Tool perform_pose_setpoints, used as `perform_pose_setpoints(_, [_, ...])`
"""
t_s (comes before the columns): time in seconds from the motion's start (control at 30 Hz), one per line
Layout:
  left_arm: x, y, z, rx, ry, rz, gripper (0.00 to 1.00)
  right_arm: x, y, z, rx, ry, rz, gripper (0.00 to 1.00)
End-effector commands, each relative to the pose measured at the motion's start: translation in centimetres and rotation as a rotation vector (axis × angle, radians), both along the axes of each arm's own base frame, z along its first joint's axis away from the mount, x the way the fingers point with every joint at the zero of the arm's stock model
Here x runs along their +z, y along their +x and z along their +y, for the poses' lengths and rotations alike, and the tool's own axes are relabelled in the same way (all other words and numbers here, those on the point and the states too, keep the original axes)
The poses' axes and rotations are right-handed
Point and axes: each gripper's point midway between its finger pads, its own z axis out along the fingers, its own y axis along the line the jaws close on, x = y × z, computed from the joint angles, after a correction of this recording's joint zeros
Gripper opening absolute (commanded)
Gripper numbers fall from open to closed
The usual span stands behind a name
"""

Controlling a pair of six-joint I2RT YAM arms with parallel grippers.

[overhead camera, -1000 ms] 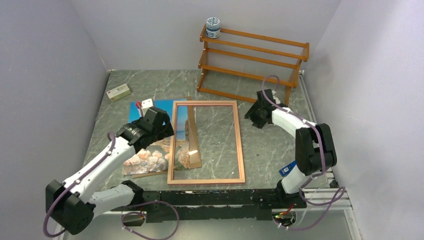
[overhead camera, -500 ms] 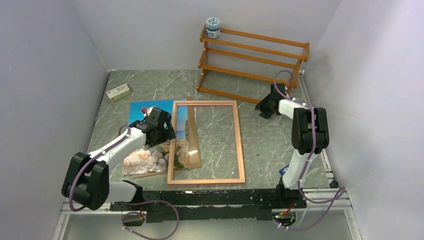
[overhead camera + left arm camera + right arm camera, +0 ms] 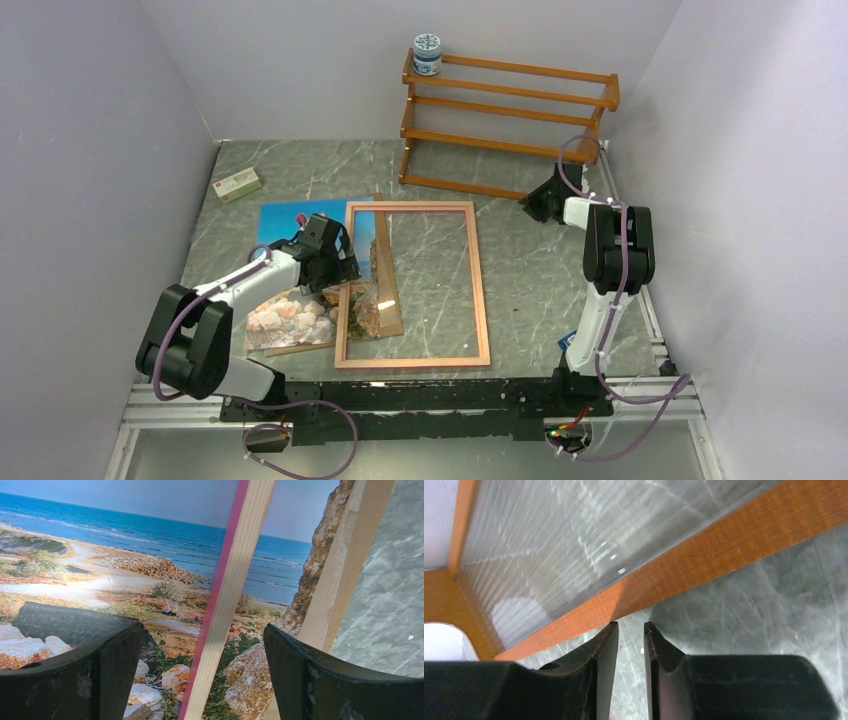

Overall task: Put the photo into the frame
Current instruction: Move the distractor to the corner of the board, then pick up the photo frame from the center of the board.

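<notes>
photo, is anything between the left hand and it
Yes. One long rail of the frame lies across the photo, right between the fingers of the open left hand. To the left of that rail the print lies bare.

We see the frame [image 3: 410, 205] lying mid-bench [image 3: 530, 280], its left edge over the photo [image 3: 290, 318]. Behind stands a rack [image 3: 520, 92], a jar [image 3: 426, 55] on its top shelf; a box [image 3: 238, 184] lies far left.
</notes>
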Motion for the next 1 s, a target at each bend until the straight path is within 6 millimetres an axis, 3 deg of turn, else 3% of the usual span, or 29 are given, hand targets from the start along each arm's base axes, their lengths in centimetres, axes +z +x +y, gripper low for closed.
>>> perform_pose_setpoints(0.0, [0.8,1.4,-0.7,-0.021,-0.019,-0.035,0.94,-2.8,0.8,-2.8,-0.059,-0.051,0.026,0.30])
perform_pose_setpoints(0.2, [0.4,1.5,-0.4,-0.021,0.008,-0.018,0.94,-2.9,2.4,-3.8,-0.058,0.061,0.009,0.18])
perform_pose_setpoints(0.4, [0.3,1.8,-1.6,-0.064,-0.039,-0.021,0.88,-0.9,0.5,-2.8,-0.006,0.092,-0.021,0.26])
perform_pose_setpoints(0.53, [0.3,2.0,-2.1,-0.068,-0.059,-0.015,0.69,1.4,-1.9,-1.8,0.038,0.105,-0.028,0.34])
perform_pose_setpoints(0.8, [-0.7,2.5,-2.4,-0.070,-0.044,0.043,0.28,5.5,-6.7,0.0,0.079,0.058,0.000,0.36])
perform_pose_setpoints(0.93, [0.0,2.8,-3.3,-0.098,-0.074,0.038,0.04,7.0,-8.8,0.8,0.078,0.047,0.006,0.35])
perform_pose_setpoints(0.97, [0.4,2.9,-3.5,-0.105,-0.084,0.034,0.03,7.3,-9.2,0.9,0.080,0.045,0.004,0.36])
